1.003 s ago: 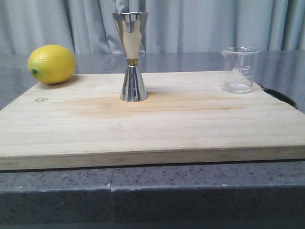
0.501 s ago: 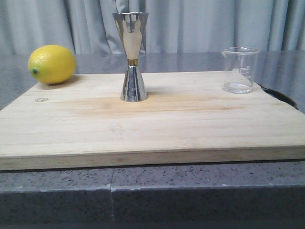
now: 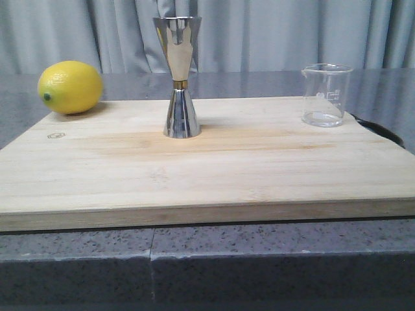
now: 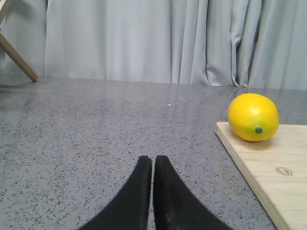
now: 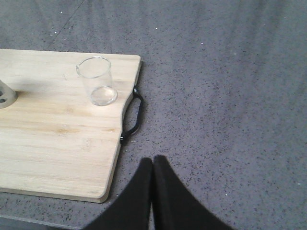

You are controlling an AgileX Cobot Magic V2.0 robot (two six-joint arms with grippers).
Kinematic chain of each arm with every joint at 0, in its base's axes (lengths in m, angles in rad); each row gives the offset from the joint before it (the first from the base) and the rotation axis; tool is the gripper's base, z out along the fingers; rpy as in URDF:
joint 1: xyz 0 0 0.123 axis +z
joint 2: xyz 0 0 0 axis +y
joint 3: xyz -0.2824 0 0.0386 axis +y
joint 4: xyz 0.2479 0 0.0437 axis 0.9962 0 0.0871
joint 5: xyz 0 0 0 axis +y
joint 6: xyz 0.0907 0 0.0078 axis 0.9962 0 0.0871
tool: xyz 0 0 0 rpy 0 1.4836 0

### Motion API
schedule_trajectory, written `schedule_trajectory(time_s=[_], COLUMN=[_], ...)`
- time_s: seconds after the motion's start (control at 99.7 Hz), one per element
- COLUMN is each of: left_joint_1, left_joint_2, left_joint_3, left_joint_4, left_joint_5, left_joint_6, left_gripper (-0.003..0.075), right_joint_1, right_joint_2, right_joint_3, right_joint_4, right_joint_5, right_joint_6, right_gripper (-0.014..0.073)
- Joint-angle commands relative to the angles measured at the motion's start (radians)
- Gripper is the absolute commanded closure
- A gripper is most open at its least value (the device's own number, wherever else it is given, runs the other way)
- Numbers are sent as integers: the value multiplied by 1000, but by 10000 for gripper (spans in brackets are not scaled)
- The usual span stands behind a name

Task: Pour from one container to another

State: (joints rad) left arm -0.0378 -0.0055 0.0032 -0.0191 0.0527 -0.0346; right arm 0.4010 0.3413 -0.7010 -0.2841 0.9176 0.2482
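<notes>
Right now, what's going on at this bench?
Neither arm is holding anything. The left gripper is shut over bare counter, off the lemon's end of the cutting board. The right gripper is shut over the counter past the board's handle. On the board, a steel jigger stands upright mid-back and a glass beaker stands upright at the back right corner. The beaker looks empty. This fits either before or after a pour.

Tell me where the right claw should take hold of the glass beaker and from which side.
Grip the glass beaker around its straight mid-wall, coming from the board's right edge by the black handle. It stands upright near that edge, its spout points toward the jigger, and that side looks open.
</notes>
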Motion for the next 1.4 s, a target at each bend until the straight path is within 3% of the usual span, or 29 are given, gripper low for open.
schedule_trajectory(time_s=[0.0,0.481,0.562,0.702,0.993,1.234,1.394], left_joint_1=[2,2,2,2,2,2,2], left_joint_2=[-25,-25,-25,-25,-25,-25,-25], left_joint_3=[4,4,4,4,4,4,4], left_joint_4=[-8,-8,-8,-8,-8,-8,-8], left_joint_5=[-84,-84,-84,-84,-84,-84,-84], left_joint_6=[-10,-10,-10,-10,-10,-10,-10], left_gripper=[739,739,739,739,739,739,739], right_joint_1=[3,3,-41,-167,-371,-380,-380], right_joint_2=[8,-2,-26,-102,-298,-373,-373], right_joint_3=[-33,-31,-17,101,514,749,744], right_joint_4=[-25,-27,-34,-5,174,174,174], right_joint_5=[-61,-61,-69,-278,-784,-1031,-953], right_joint_6=[-7,-7,-5,4,4,4,4], right_gripper=[659,659,659,659,659,659,659])
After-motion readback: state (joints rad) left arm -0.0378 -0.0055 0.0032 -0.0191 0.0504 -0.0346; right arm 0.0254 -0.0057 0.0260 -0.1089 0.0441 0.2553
